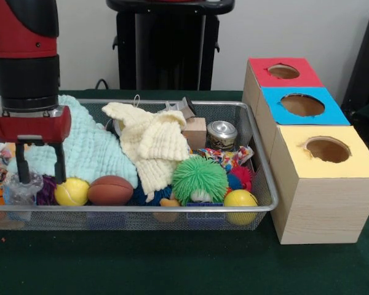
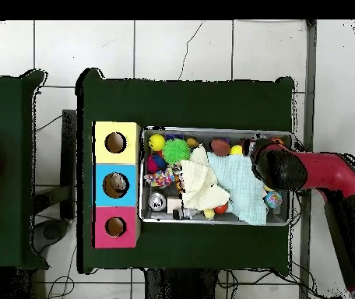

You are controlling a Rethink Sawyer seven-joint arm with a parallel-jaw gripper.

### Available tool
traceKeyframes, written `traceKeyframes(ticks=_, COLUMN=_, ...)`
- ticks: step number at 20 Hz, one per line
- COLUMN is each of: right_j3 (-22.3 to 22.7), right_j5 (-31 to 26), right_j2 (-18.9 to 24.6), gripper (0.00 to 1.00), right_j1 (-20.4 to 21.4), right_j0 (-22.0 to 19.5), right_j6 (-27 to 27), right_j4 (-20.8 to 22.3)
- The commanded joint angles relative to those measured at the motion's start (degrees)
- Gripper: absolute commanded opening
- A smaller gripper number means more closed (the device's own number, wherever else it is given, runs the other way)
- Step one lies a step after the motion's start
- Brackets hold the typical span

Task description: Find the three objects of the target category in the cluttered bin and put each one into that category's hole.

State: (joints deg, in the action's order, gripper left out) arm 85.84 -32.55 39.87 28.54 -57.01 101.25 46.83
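The wire mesh bin is full of clutter: a mint cloth, a cream cloth, a brown toy football, two yellow balls, a green spiky ball, a metal can and a wooden block. My gripper is open and empty. It hangs inside the bin's left end, in front of the mint cloth and just above a clear plastic item. In the overhead view the arm covers the gripper at the bin's right end.
Three wooden boxes with round holes stand in a row beside the bin: red, blue and yellow. In the overhead view they are yellow, blue and red. The table cloth is dark green.
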Motion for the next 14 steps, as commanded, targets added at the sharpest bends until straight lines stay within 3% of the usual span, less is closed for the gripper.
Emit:
traceKeyframes(ticks=1, right_j3=-1.2, right_j5=-13.0, right_j2=2.9, gripper=1.0, right_j1=5.4, right_j0=-1.2, right_j6=-20.7, right_j4=-3.4)
traceKeyframes(ticks=11, right_j3=3.5, right_j5=-11.3, right_j2=0.5, gripper=1.0, right_j1=9.9, right_j0=3.2, right_j6=-10.7, right_j4=-2.1)
traceKeyframes(ticks=14, right_j3=3.8, right_j5=-8.4, right_j2=-0.7, gripper=1.0, right_j1=8.6, right_j0=4.8, right_j6=-8.5, right_j4=0.0)
